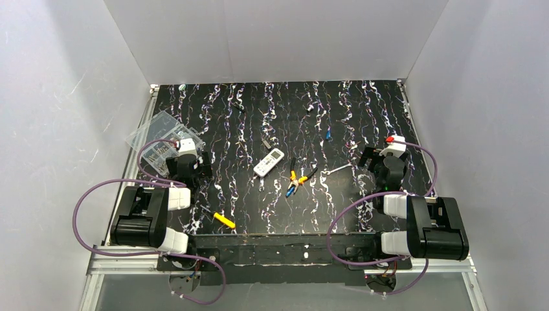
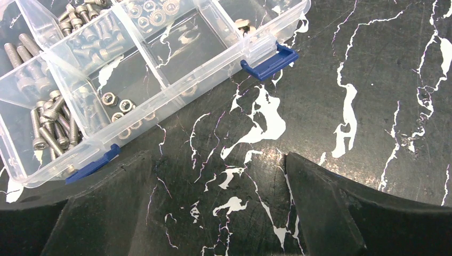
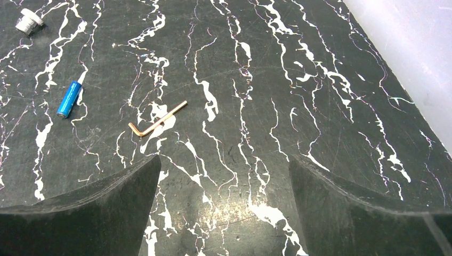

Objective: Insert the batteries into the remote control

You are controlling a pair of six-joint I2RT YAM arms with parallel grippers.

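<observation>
The white remote control (image 1: 268, 162) lies near the middle of the black marbled table (image 1: 362, 110), angled toward the far right. One blue battery (image 1: 329, 135) lies beyond it to the right and also shows in the right wrist view (image 3: 69, 98), far left of the fingers. A second blue battery seems to lie at the jaws of the pliers. My left gripper (image 1: 193, 166) is open and empty over bare table (image 2: 218, 162), left of the remote. My right gripper (image 1: 378, 163) is open and empty (image 3: 224, 168), right of the remote.
A clear compartment box (image 1: 165, 137) of screws and nuts (image 2: 106, 69) lies just beyond my left gripper. Pliers with black and yellow handles (image 1: 299, 180) lie right of the remote. A bent hex key (image 3: 157, 120), a small white cap (image 3: 27, 21) and a yellow-handled tool (image 1: 224, 220) also lie about.
</observation>
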